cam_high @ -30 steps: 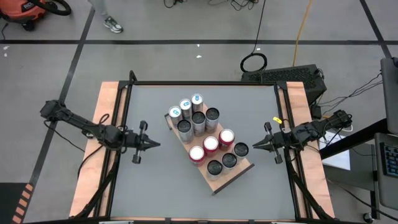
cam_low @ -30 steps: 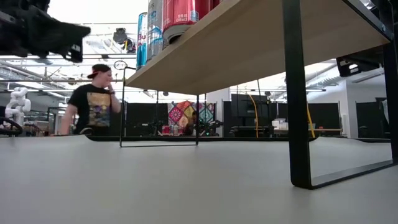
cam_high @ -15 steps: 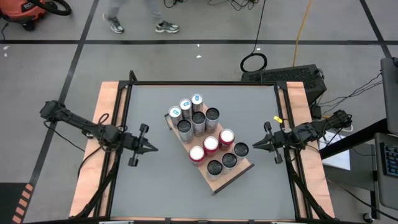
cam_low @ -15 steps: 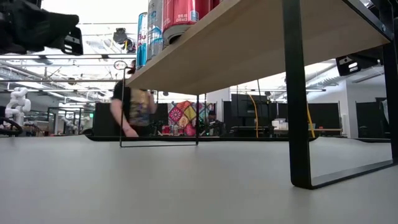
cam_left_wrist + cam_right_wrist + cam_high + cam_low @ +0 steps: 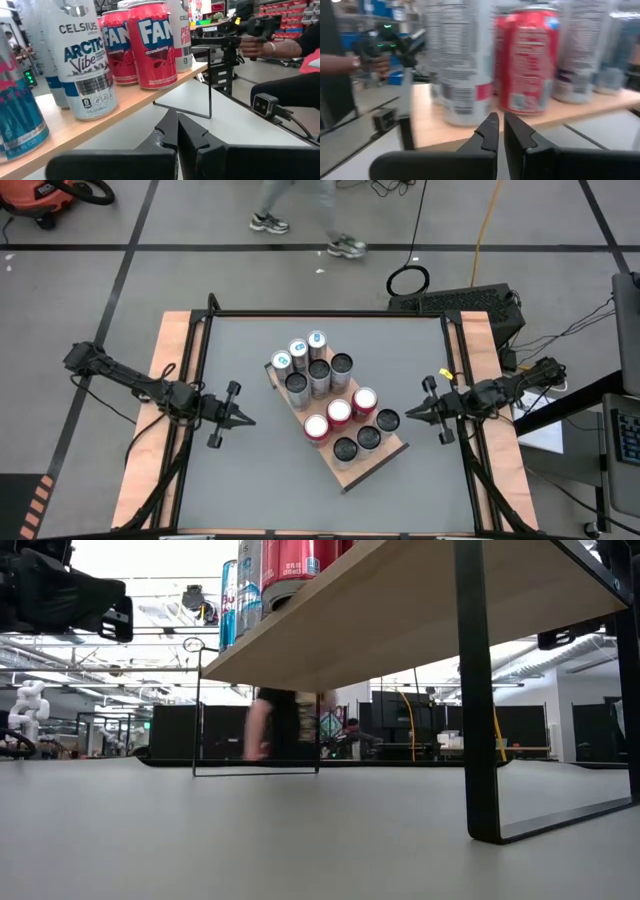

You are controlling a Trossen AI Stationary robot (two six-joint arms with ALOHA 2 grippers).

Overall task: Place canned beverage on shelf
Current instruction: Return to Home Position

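High view: my left gripper (image 5: 248,419) and right gripper (image 5: 406,417) flank the shelf (image 5: 392,454), both pressed together, empty; its red cans (image 5: 339,412) seem stiff, slick, dentable, so I'd grip mid-body.

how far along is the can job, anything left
Done: twelve cans stand on the shelf, the three red cans in a row; none shows on the table. In hand: nothing; the left gripper and right gripper are shut, empty, either side of it. Left: seemingly only returning home.
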